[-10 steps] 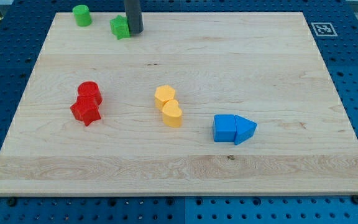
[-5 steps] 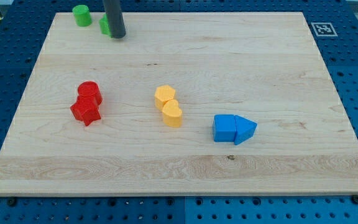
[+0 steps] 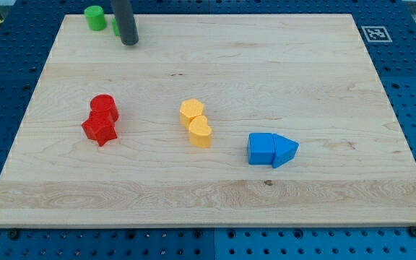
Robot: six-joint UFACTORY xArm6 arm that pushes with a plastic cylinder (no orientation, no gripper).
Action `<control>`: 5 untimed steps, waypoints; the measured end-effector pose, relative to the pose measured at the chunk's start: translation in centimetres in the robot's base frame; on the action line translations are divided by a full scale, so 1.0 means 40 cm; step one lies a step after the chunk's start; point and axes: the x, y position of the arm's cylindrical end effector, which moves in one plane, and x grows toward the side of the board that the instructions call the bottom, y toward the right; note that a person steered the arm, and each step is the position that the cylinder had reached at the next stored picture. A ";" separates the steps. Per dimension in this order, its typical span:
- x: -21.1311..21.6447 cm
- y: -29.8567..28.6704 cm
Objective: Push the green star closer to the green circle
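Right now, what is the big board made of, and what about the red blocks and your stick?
The board looks like pale, bare wood: grain lines and a small knot show. The red star and red cylinder look like matte painted wood or plastic, evenly coloured; I can't tell which. The rod ending in my tip looks like dark smooth metal or plastic.

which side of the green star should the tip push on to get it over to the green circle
Push on its right-hand face, coming from the view's right. The green star is mostly hidden behind my tip, and the green circle lies to its upper left with a small gap, so a leftward, slightly upward shove should close it.
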 end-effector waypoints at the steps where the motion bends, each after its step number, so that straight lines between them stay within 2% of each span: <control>1: 0.002 0.008; 2: 0.010 0.068; 5: 0.010 0.025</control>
